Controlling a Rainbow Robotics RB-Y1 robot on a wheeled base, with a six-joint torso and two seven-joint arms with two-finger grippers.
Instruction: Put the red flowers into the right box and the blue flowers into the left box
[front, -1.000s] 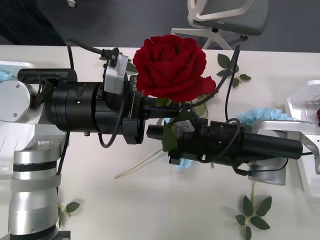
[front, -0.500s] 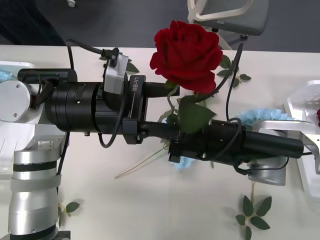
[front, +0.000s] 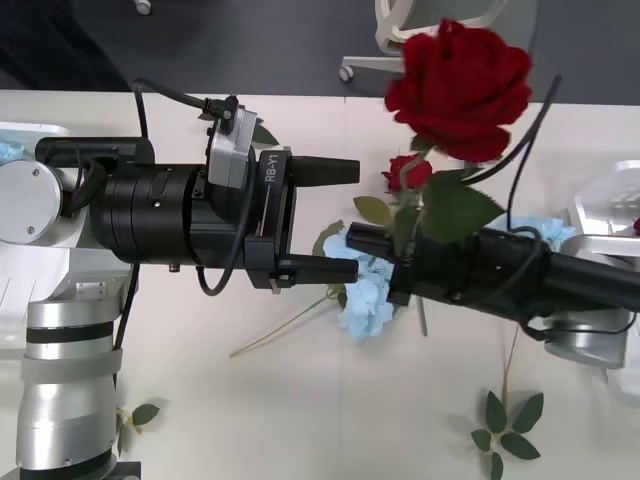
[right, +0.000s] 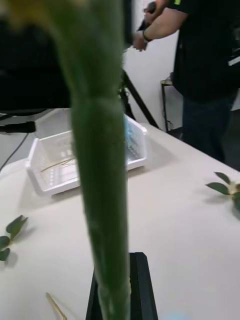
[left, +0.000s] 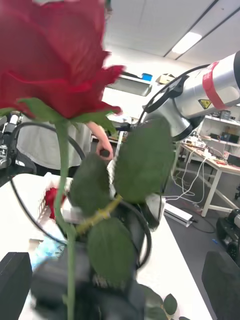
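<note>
Velvety red rose (front: 458, 88) stands upright, stem clamped in right hand (front: 398, 250); left hand (front: 345, 220) gapes.

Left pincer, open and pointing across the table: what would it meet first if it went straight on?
Probably the right pincer and the red rose stem it holds, directly ahead of the left pincer; depth is unclear.

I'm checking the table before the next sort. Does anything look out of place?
Loose leaf sprigs lie scattered on the table, and a blue flower lies outside both boxes. The right gripper holds a red rose upright.
</note>
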